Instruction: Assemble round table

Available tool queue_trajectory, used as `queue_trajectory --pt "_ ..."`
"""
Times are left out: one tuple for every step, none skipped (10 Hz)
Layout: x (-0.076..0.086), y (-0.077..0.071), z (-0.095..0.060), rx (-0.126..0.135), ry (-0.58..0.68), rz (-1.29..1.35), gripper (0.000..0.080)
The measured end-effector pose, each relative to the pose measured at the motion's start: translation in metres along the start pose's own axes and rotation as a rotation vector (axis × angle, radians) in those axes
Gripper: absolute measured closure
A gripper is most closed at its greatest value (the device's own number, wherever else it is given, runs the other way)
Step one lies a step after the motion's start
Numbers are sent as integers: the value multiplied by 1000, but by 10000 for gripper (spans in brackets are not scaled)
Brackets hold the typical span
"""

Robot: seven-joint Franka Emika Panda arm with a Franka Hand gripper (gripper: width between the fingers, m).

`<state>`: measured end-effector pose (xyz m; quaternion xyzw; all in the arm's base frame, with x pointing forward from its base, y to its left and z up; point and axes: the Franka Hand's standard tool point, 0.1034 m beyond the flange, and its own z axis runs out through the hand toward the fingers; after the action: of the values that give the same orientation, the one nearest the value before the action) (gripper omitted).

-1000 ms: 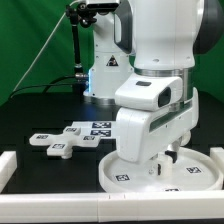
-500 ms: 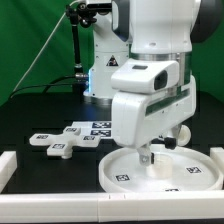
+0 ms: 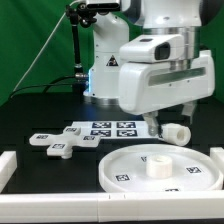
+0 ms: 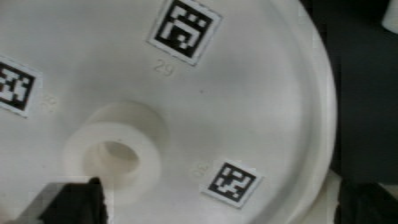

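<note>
The round disc [image 3: 128, 172] lies flat at the front right, with a raised hub [image 3: 157, 165] at its middle and tags on its face. In the wrist view the disc [image 4: 196, 95] fills the frame, with its hub [image 4: 114, 150] below me. The cylinder leg [image 3: 176, 132] lies on its side behind the disc. The cross-shaped base [image 3: 62, 143] lies on the exterior view's left. My gripper [image 3: 160, 122] hangs above the disc's far edge, open and empty; in the wrist view the gripper [image 4: 217, 205] shows dark fingertips [image 4: 71, 200] wide apart.
The marker board [image 3: 112, 129] lies flat behind the base. White border blocks run along the left [image 3: 6, 165], front [image 3: 60, 207] and right [image 3: 217, 156] of the black table. The arm's base [image 3: 100, 70] stands at the back.
My gripper has lifted from low over the disc's middle and drawn back, so the hub now shows. The parts have not moved.
</note>
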<state>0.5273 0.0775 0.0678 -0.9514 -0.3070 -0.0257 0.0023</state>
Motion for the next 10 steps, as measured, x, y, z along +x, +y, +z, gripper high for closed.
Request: queue_trajectory --pt "2 -1 0 0 1 -5 150" --pt "1 0 0 0 0 -1 150" --pt "1 -1 0 0 0 22 150" --pt "1 -2 0 5 2 100 150" --pt "2 -3 1 9 7 177 150" --pt "-2 -9 3 19 16 344 150" --pt "-7 -16 5 28 8 419 150" --pt "-9 -22 7 28 9 413 150" --pt "-14 -31 13 30 10 402 150" --pt "-19 -43 18 35 -2 399 150"
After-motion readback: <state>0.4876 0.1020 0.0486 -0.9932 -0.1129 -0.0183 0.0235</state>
